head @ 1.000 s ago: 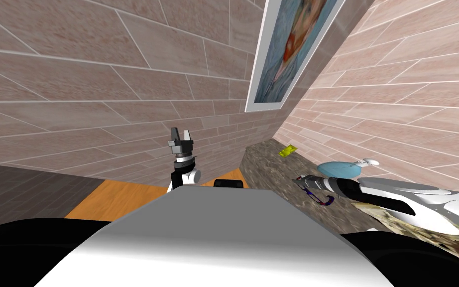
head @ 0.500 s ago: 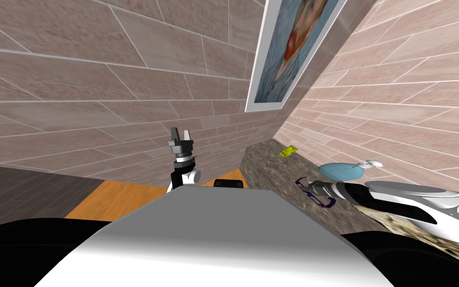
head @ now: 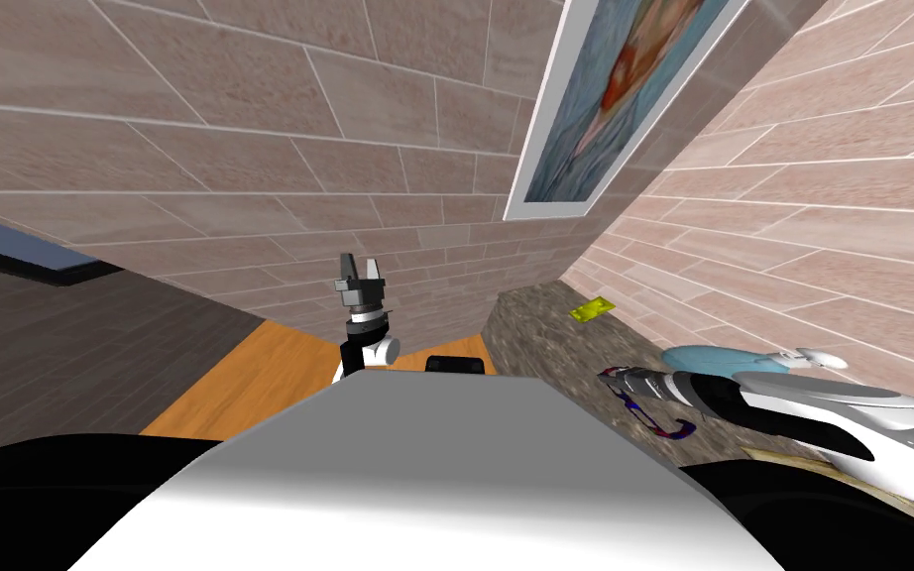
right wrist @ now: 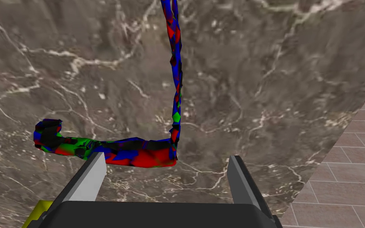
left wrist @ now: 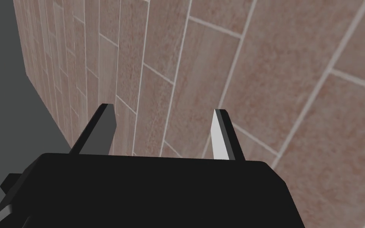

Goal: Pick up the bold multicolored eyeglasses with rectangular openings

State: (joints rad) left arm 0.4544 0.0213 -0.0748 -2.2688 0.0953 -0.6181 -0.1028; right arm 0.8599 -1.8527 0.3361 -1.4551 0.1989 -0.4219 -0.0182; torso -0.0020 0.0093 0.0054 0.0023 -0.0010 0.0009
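Eyeglasses (right wrist: 138, 152), red, blue and green: where are they filed?
— On the dark marbled surface (right wrist: 257, 79). One temple arm lies crosswise just beyond the fingertips of the right tool (right wrist: 166, 156), whose fingers are spread wide with nothing between them. The front frame (right wrist: 175, 59) runs straight away from the tool.
— Handling?
— Likely light, thin and rigid. The temple arms look liable to bend or fold at the hinge. The lumpy temple arm may skid on the smooth stone if nudged from one side.
— Where to take hold?
— Across the temple arm near the corner where the front frame joins, which is the thickest part. Close on both faces evenly.
— Anything unrecorded?
— Part of the temple arm passes behind a finger, and I cannot tell if they touch. The far end of the front frame is cut off, the second temple arm is not made out, and the rectangular openings cannot be read.
— Other tool?
— The left tool (left wrist: 162, 109) is raised well apart from the surface, with its fingers spread and empty.
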